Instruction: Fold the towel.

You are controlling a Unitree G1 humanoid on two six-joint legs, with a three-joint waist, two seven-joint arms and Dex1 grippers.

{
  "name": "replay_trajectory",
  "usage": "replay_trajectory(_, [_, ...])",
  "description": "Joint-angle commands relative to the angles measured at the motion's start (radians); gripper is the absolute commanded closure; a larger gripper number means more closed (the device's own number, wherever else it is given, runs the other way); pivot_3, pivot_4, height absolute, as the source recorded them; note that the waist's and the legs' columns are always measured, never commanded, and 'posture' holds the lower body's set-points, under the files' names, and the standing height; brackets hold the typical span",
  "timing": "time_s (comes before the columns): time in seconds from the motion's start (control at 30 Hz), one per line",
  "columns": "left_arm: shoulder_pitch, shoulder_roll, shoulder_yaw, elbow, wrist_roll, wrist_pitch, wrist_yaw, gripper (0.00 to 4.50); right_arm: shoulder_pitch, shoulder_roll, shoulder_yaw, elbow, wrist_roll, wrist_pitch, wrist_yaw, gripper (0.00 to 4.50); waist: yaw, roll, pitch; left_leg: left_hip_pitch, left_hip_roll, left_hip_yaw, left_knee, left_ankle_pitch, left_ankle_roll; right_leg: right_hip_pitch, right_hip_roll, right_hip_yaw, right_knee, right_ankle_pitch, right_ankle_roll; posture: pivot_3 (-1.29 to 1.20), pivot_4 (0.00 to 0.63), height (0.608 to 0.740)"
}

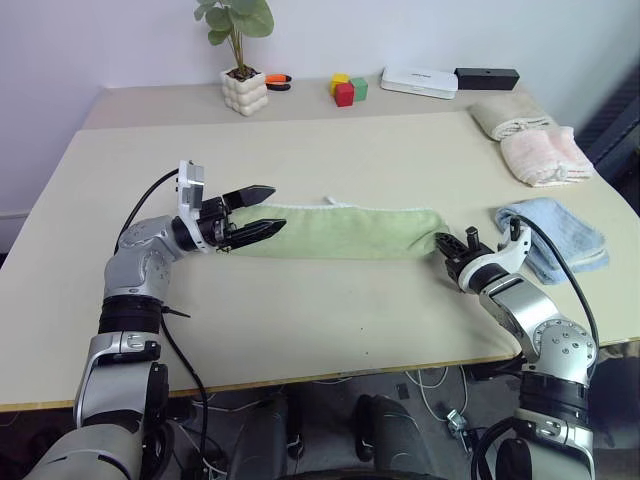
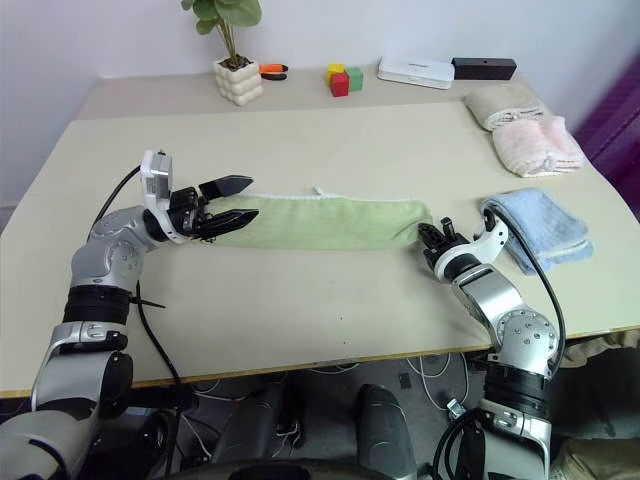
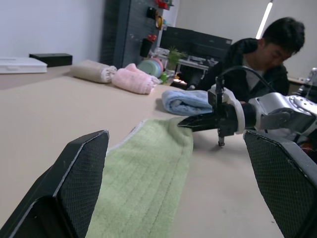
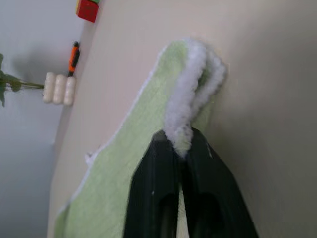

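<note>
Across the middle of the desk (image 1: 300, 330), the towel (image 1: 335, 232) is lying as a long green strip running from nine o'clock to three o'clock. We are pinching its three o'clock end with our right hand (image 4: 181, 148), clenched on the fluffy edge, apparently to get a corner we can lift. Our left hand (image 1: 250, 211) is hovering at the nine o'clock end, fingers spread wide and gripping nothing, likely waiting there while our right hand alone folds its end over. Toward three o'clock a blue towel (image 1: 555, 233) is sitting just beside our right hand, well placed to snag. Farther off, at one o'clock, pink and beige towels (image 1: 545, 155) are stacked clear of the work.
</note>
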Motion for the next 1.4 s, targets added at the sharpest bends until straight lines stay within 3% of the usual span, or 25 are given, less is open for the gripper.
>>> replay_trajectory(0.03, [-0.006, -0.003, 0.024, -0.021, -0.019, -0.033, 0.015, 0.0, -0.064, -0.075, -0.006, 0.084, -0.106, -0.014, 0.089, 4.48, 0.0, 0.0, 0.0, 0.0, 0.0, 0.0, 0.0, 0.0, 0.0, 0.0, 0.0, 0.0, 0.0, 0.0, 0.0, 0.0, 0.15, 0.74])
replay_trajectory(0.2, [0.004, -0.012, 0.034, -0.026, -0.016, -0.064, 0.037, 0.0, -0.164, -0.195, 0.105, 0.231, -0.358, -0.041, 0.302, 4.48, -0.001, 0.0, 0.0, -0.001, -0.001, 0.0, 0.001, 0.0, 0.001, -0.001, -0.001, 0.0, 0.0, 0.0, 0.0, 0.0, 0.15, 0.74])
replay_trajectory(0.37, [0.036, -0.005, 0.049, -0.063, -0.028, -0.068, 0.056, 0.0, -0.255, -0.223, 0.154, 0.342, -0.515, -0.065, 0.451, 4.48, -0.004, 0.001, 0.001, -0.001, 0.0, 0.001, 0.0, 0.0, 0.001, -0.001, 0.0, 0.0, 0.002, 0.002, 0.004, 0.0, 0.15, 0.74])
replay_trajectory(0.5, [0.088, 0.0, 0.064, -0.123, -0.04, -0.064, 0.092, 0.0, -0.241, -0.319, 0.33, 0.285, -0.769, -0.167, 0.624, 4.48, -0.003, 0.001, 0.001, -0.001, 0.0, 0.001, 0.0, 0.0, 0.001, -0.002, 0.0, 0.0, 0.002, 0.002, 0.004, 0.0, 0.15, 0.74])
replay_trajectory(0.73, [0.093, 0.014, 0.074, -0.114, -0.045, -0.066, 0.095, 0.0, -0.26, -0.351, 0.46, 0.128, -1.011, -0.255, 0.722, 4.48, -0.001, 0.001, 0.001, -0.002, 0.0, 0.001, 0.001, 0.0, 0.001, -0.002, -0.001, 0.0, 0.002, 0.001, 0.002, 0.0, 0.15, 0.74])
replay_trajectory(1.03, [0.08, 0.064, 0.085, -0.092, -0.057, -0.056, 0.073, 0.0, -0.32, -0.227, 0.595, -0.057, -1.124, -0.211, 0.785, 4.48, -0.002, 0.001, 0.001, -0.005, 0.0, 0.001, 0.001, 0.002, -0.002, -0.006, 0.0, 0.0, 0.002, 0.001, 0.002, 0.0, 0.15, 0.74])
replay_trajectory(1.4, [0.126, 0.089, 0.092, -0.16, -0.079, -0.03, 0.094, 0.0, -0.404, -0.012, 0.694, 0.004, -1.2, -0.213, 0.831, 4.48, -0.003, 0.001, 0.001, -0.008, 0.0, 0.001, 0.001, 0.004, -0.006, -0.008, 0.0, -0.001, 0.003, 0.002, 0.003, 0.0, 0.15, 0.74])
